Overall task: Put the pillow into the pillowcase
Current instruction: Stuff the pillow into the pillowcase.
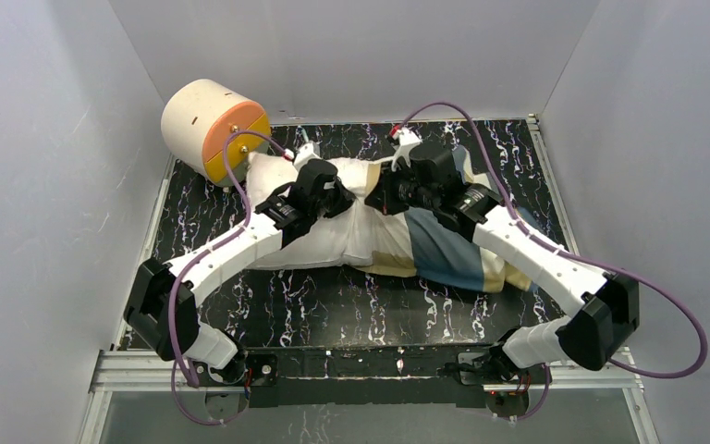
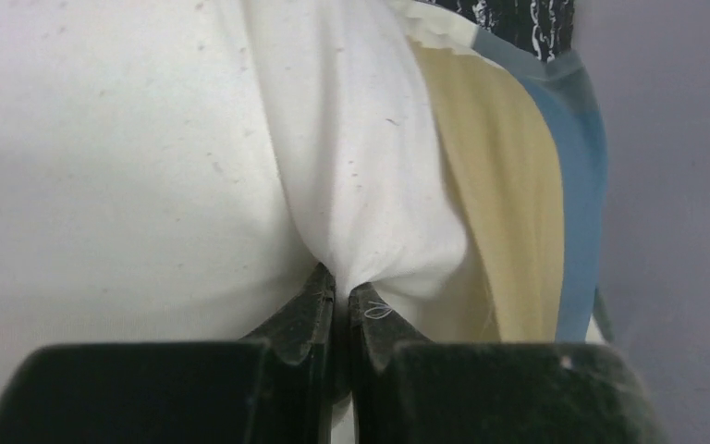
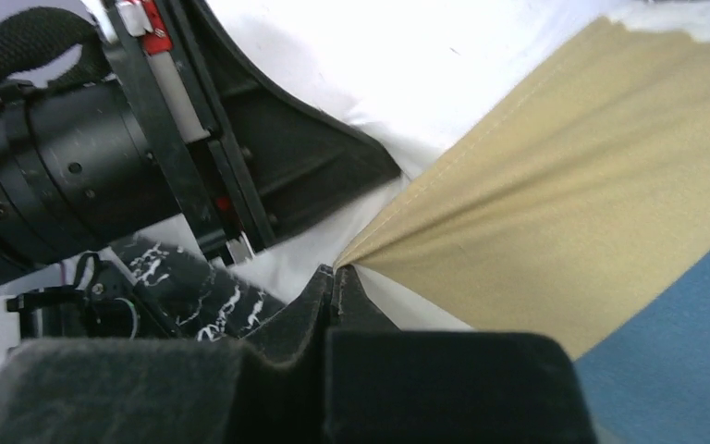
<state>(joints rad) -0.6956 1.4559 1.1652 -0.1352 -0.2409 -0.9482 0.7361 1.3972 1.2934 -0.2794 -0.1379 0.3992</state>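
Top external: pillow lies on the table, long axis left-right. Its left end points at the cylinder far left; its right end sits under the pillowcase, which extends right. Left end effector is clamped on a pinch of white pillow fabric. Right end effector is clamped on the pillowcase's tan edge.

Cylinder: upper left of the top view, lying on its side at the table's far left corner. Body cream; orange end face turned toward lower right.

Table: black top with white marbling. Metal rail along its bottom edge.

Walls: plain white, enclosing left, back and right.
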